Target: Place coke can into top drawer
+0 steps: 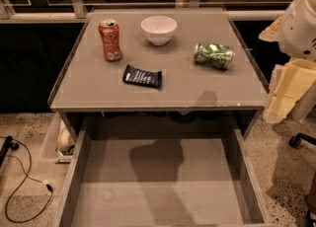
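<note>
The coke can (pixel 110 40) stands upright at the back left of the grey tabletop (pixel 98 90). It is red-orange with white markings and a silver top. The top drawer (pixel 79 167) is pulled open below the table's front edge, and its flat grey bottom is bare. A white and cream part of my arm (pixel 295 48) shows at the right edge, beside the table. My gripper itself is partly in view. Nothing holds the can.
A white bowl (pixel 158 29) stands at the back middle. A dented green can (pixel 214 55) lies on its side at the right. A dark blue snack packet (pixel 142 76) lies near the middle. A black cable (pixel 22 181) runs over the floor at the left.
</note>
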Robot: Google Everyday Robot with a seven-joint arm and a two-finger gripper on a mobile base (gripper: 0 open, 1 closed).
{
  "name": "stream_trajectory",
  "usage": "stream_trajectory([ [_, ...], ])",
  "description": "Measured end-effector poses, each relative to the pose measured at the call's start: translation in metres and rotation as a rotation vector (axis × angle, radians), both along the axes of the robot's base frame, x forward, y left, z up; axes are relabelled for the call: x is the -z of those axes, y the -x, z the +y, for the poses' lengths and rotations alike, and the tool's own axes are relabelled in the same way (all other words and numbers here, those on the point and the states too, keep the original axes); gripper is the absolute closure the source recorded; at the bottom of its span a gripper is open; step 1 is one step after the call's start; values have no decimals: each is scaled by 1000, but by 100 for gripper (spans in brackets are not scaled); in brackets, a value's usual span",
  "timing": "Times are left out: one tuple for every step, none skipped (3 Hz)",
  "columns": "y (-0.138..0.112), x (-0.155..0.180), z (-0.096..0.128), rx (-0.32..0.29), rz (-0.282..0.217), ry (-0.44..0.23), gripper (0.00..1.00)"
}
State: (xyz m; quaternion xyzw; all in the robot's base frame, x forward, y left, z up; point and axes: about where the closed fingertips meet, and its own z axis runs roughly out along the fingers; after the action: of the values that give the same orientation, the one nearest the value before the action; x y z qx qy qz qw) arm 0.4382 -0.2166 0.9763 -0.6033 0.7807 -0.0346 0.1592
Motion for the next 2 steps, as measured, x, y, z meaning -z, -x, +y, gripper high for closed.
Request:
stream_trajectory([
  [0,0,0,0,0,0,0],
  [-5,3,9,-15,-12,-21,0],
])
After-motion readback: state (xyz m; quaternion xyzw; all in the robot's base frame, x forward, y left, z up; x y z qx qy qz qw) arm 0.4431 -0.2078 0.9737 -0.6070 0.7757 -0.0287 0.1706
